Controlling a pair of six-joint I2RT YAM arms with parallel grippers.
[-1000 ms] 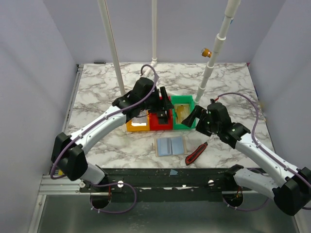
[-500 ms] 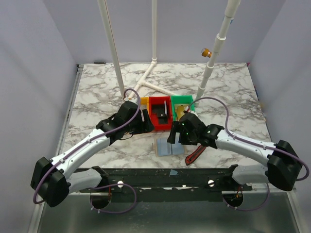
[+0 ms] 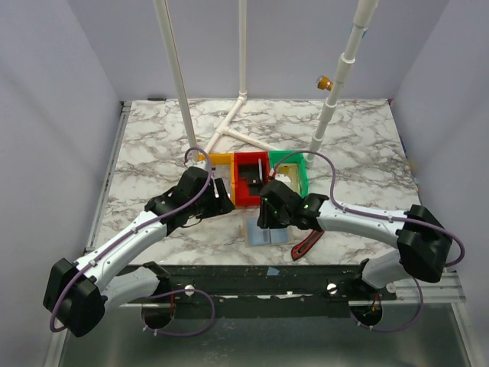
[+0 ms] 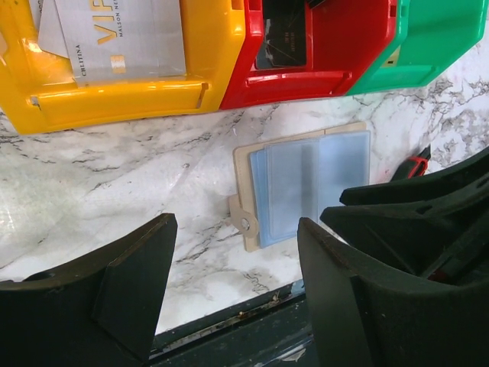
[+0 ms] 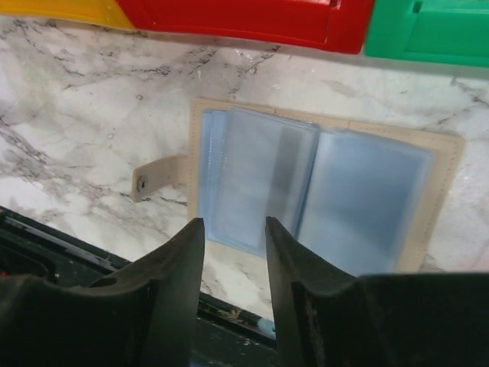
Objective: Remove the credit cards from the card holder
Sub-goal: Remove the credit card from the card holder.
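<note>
The card holder [image 5: 328,191] lies open and flat on the marble near the front edge, tan with blue-grey pockets [image 4: 309,183]; I make out no card in them. Pale credit cards lie in the yellow bin [image 4: 114,103], and a dark one [image 4: 283,42] in the red bin [image 4: 306,80]. My right gripper [image 5: 233,224] hangs just above the holder's near left page, jaws narrowed but apart, nothing between them. Left of the holder [image 3: 267,232], in front of the bins, my left gripper [image 4: 235,225] is open and empty.
A green bin [image 3: 296,174] stands beside the red bin [image 3: 250,183] and the yellow bin [image 3: 220,161]. A red-and-black tool [image 3: 307,243] lies right of the holder. White pipes [image 3: 328,115] rise behind the bins. The table's front edge [image 4: 229,321] is close below the holder.
My right arm swung from the green bin down over the card holder and its jaws narrowed. My left arm pulled back from the bins toward the near left, still open.
</note>
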